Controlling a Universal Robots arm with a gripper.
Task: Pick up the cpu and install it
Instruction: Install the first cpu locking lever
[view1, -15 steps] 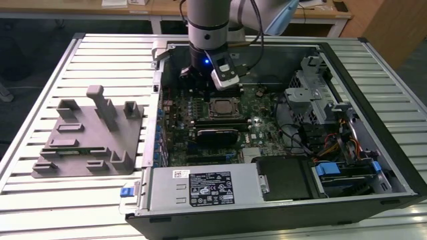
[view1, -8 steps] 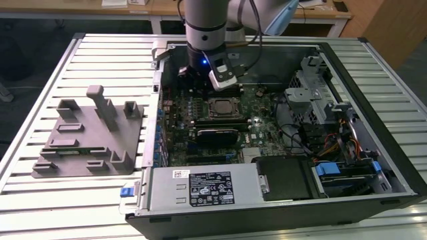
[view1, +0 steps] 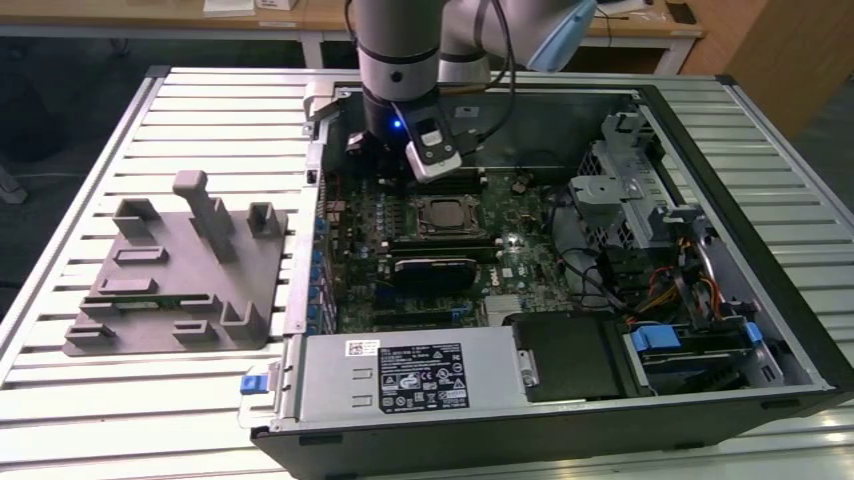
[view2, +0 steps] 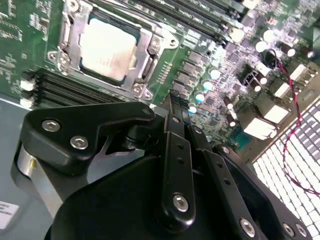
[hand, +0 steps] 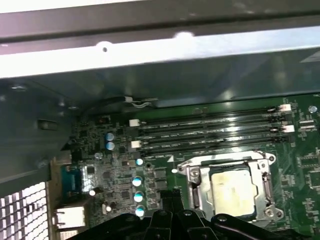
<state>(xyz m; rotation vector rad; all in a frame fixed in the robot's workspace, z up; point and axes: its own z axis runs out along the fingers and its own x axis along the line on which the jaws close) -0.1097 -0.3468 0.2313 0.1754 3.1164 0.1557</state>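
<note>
The cpu (view1: 441, 215), a small square chip with a pale metal top, lies flat in its socket on the green motherboard (view1: 527, 265) inside the open computer case (view1: 747, 130). Both wrist views look down on the cpu (view2: 107, 50) (hand: 230, 192), ringed by the socket's metal frame (view2: 145, 55). My gripper (view1: 390, 172) hangs above the board, a little toward the case's far wall and the exterior view's left of the cpu. Its black fingers meet tip to tip in both wrist views (view2: 173, 100) (hand: 170, 194), shut with nothing between them and not touching the chip.
A grey plastic fixture (view1: 174, 270) with upright blocks sits on the slatted table at the exterior view's left. A silver power supply box (view1: 400, 375) fills the case's near side. A drive cage (view1: 627, 180) and cables stand at the right. Memory slots (hand: 210, 132) run beside the socket.
</note>
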